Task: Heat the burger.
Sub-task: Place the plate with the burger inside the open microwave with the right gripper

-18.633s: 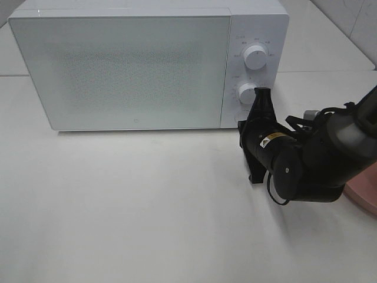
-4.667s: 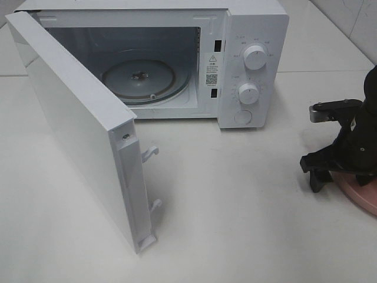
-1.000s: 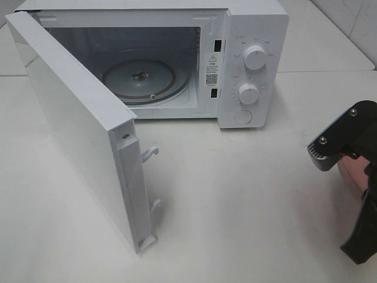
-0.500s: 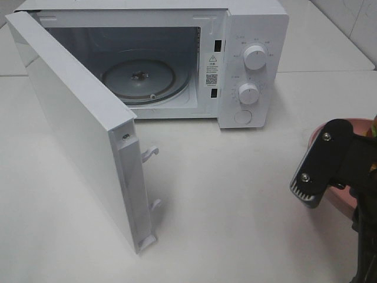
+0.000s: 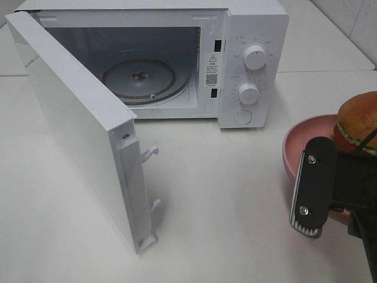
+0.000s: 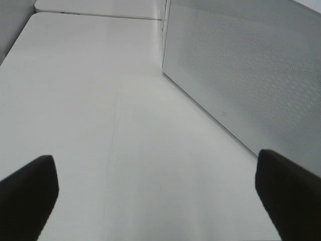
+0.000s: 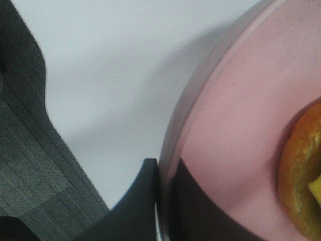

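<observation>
Right fingers [image 7: 135, 201] clamp the pink plate's [image 7: 225, 125] rim, sparing the burger [image 5: 359, 115]. Left fingers [image 6: 27, 196] gape empty beside the microwave door [image 6: 241, 65].

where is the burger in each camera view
Exterior high: burger at the right edge, on the pink plate, right of the microwave.
Left wrist: not in it; only the table and the microwave door show.
Right wrist: an orange sliver of burger, cut off at the frame edge, on the pink plate.
Shared landmark: the pink plate, in exterior high and right wrist.
</observation>
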You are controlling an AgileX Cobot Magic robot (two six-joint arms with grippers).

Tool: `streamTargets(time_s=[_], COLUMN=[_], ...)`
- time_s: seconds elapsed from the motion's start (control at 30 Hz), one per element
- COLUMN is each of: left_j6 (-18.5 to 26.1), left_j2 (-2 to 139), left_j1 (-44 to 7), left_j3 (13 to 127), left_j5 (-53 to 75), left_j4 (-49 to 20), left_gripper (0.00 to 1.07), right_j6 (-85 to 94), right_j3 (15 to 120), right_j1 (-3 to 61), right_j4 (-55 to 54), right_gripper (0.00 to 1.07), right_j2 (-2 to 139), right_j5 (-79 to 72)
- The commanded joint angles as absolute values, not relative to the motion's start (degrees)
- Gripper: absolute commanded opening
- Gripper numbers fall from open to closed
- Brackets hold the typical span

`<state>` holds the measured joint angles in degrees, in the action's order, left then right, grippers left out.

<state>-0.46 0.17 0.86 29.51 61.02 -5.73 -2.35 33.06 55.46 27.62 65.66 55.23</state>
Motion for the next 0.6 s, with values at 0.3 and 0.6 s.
streamTargets(time_s=[0.3,0.6], left_j6=[-0.86,-0.86], left_j2=[-0.11,-0.11], left_j1=[0.92,0.92], left_j3=[29.51,29.51], left_j5=[61.13,61.13], left_j4=[-6.02,-6.02], left_gripper=[1.0,1.0], right_j6=[11.97,19.77], right_j3=[33.12,33.12], right_j1=[55.58,55.58], right_j4=[31.0,31.0], right_gripper=[0.0,0.0], right_j2=[64.97,64.97], right_j5=[50.13,46.24])
